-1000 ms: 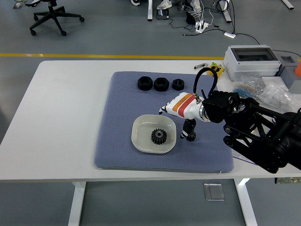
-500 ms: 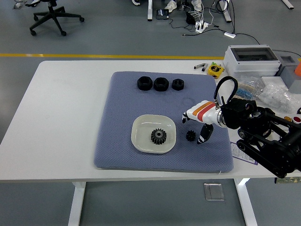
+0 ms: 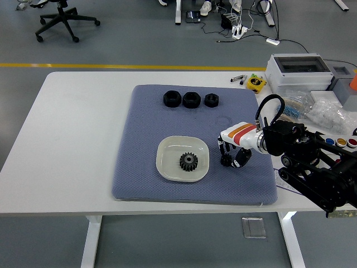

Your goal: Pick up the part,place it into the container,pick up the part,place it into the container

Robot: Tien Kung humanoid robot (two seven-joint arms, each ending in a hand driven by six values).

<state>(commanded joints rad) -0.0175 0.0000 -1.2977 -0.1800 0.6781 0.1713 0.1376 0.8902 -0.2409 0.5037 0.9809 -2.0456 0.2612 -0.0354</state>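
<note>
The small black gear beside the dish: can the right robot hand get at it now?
Probably yes: the right robot hand is already at the small black gear, fingers around it, with nothing between them on the blue mat.

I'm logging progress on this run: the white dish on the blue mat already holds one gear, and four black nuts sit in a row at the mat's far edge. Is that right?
Not quite. The head view shows three black nuts in the row at the far edge of the blue mat, not four. The rest holds: the white dish already holds one gear.
</note>
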